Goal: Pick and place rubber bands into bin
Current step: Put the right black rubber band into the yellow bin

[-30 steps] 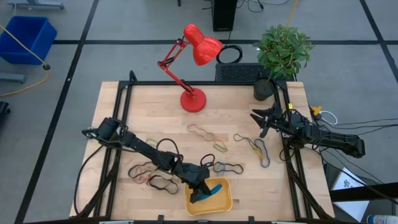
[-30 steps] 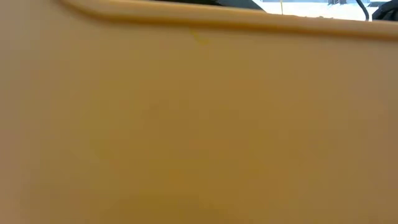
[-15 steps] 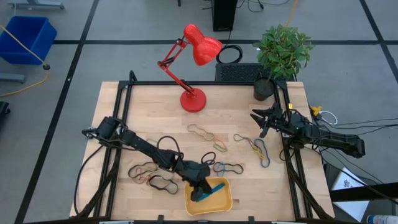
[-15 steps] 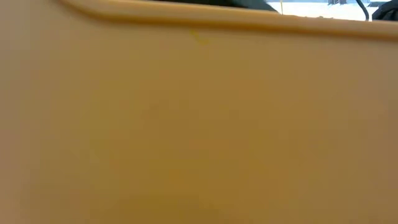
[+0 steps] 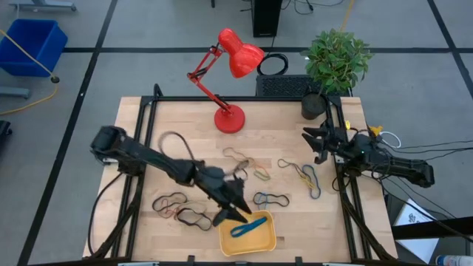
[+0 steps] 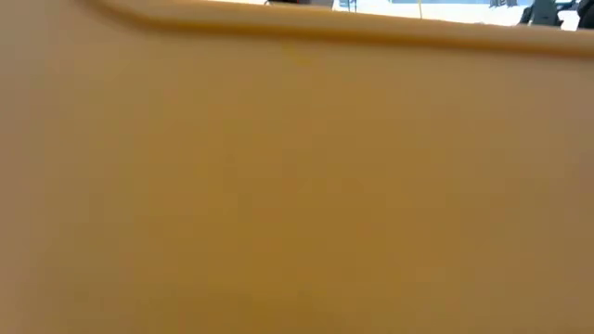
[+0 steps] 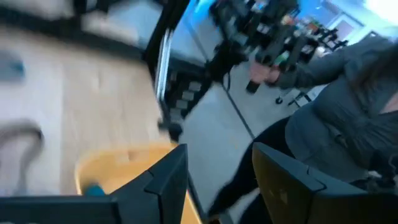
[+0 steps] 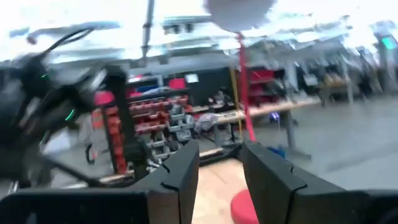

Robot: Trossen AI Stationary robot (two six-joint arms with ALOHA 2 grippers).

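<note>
Left hand [image 5: 235, 209] lifted open off bin [image 5: 266, 240], blue band [image 5: 247, 227] inside

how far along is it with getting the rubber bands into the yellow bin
Done: one blue rubber band lies in the bin. In hand: nothing; the left gripper is open above the bin's edge, the right gripper waits empty. Left: the other rubber bands scattered on the table.

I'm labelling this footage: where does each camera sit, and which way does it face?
High view: overhead, straight down on the wooden table; both arms show.
Low view: table level, blocked by the yellow-orange plastic tray; no arm.
Left wrist view: over the left tool, open, toward the tray and a person in grey.
Right wrist view: past the right tool, toward shelves.
Shared: the tray, holding a blue rubber band.
</note>
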